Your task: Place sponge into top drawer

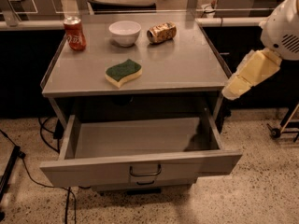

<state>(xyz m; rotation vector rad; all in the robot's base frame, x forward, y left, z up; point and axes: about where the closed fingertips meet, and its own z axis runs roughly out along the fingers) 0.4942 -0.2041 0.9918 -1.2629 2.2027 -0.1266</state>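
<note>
Matt metal top drawer (93, 170), foam sponge (123, 72) with rough scrubbing face, smooth plastic claw (232, 89) right of the table (187, 62)

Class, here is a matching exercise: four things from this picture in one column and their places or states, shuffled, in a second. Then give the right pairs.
Things:
1. sponge
2. top drawer
3. red can
4. pincer

Places or states:
A. pulled open
B. back left corner of the tabletop
C. in the air off the tabletop's right front corner
D. lying flat near the tabletop's front edge

Pairs: 1-D, 2-A, 3-B, 4-C
</note>
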